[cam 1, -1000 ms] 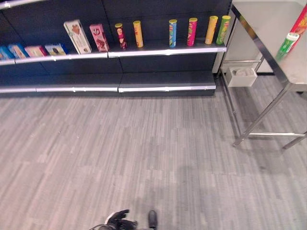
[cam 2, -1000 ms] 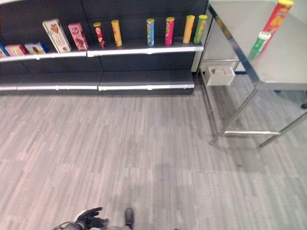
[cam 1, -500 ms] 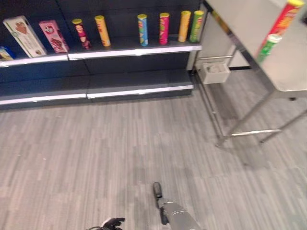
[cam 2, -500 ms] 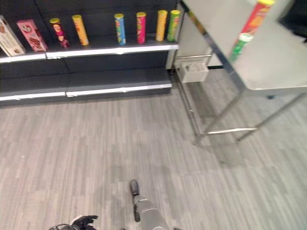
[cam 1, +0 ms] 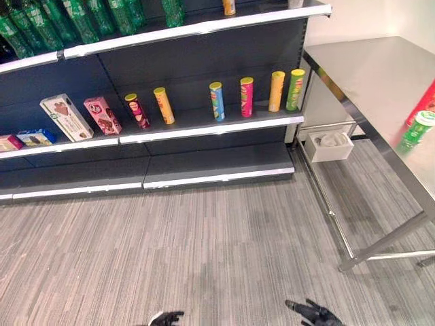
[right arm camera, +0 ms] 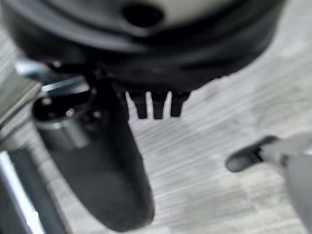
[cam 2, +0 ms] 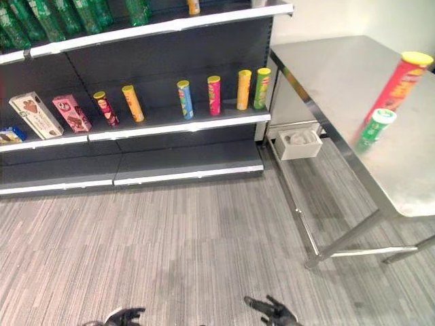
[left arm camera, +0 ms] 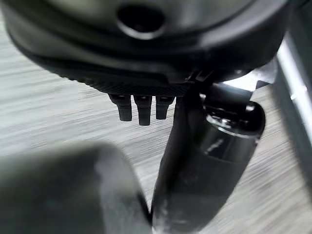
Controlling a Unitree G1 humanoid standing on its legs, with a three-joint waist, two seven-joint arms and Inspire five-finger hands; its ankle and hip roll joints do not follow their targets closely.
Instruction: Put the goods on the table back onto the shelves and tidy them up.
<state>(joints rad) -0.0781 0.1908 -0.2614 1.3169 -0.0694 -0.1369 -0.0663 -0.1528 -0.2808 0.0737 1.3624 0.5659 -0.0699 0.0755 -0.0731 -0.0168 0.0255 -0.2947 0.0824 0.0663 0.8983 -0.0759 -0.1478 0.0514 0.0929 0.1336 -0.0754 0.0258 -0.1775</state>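
Right eye view has the red can (cam 2: pixel 401 83) and green can (cam 2: pixel 374 127) standing on the table (cam 2: pixel 326 75) awaiting shelving, so left hand (cam 2: pixel 122 316) and right hand (cam 2: pixel 275 311) hang low, fingers loose, empty.

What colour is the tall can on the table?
The tall can is red with a yellow top, seen best in the right eye view.
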